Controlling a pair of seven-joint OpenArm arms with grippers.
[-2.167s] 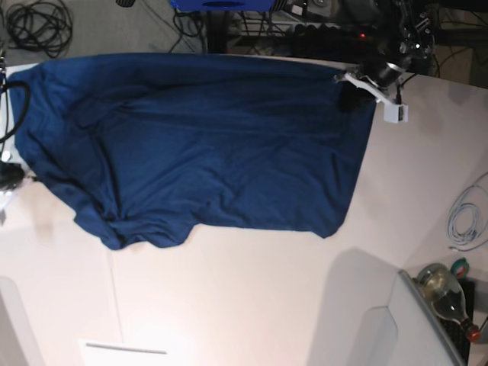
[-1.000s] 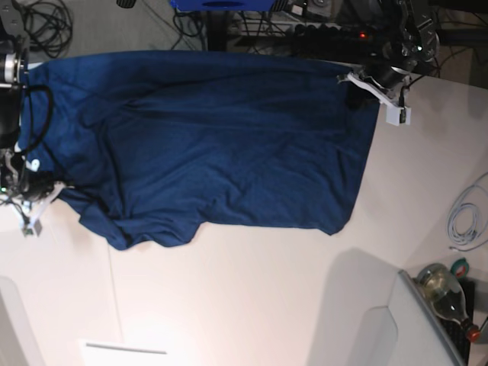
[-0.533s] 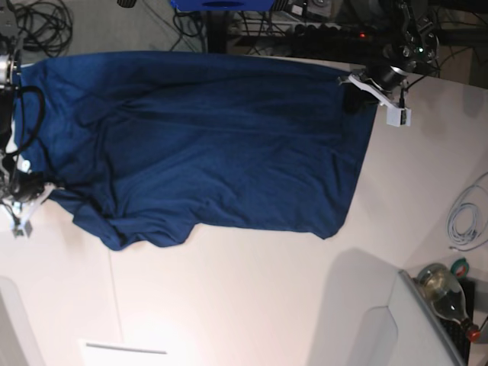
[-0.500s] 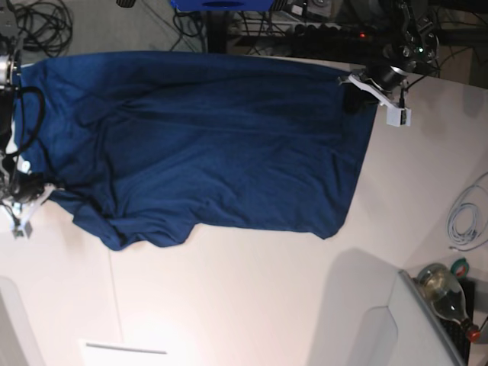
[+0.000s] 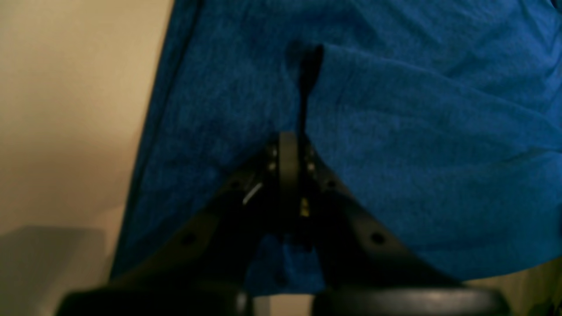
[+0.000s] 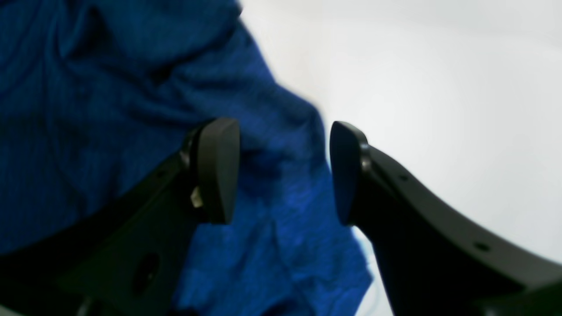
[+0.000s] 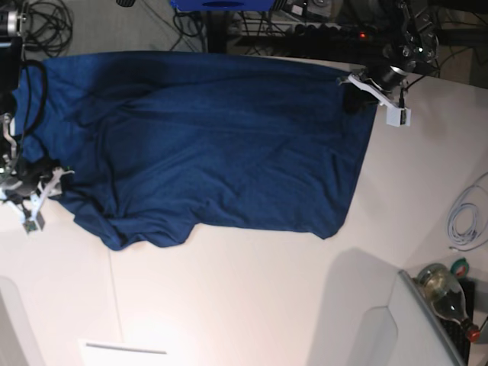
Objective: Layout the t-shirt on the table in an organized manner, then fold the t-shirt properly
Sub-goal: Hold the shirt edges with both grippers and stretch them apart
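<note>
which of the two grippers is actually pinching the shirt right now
The left gripper, at the base view's upper right corner of the t-shirt: its jaws are shut on a fold of cloth. The right gripper stands open, cloth only lying between its fingers.

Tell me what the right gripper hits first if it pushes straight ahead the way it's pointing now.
Most likely the t-shirt: the right gripper stands open with the shirt's rumpled edge lying between and beyond its fingers. The bare table lies off to one side. Depth is hard to judge.
</note>
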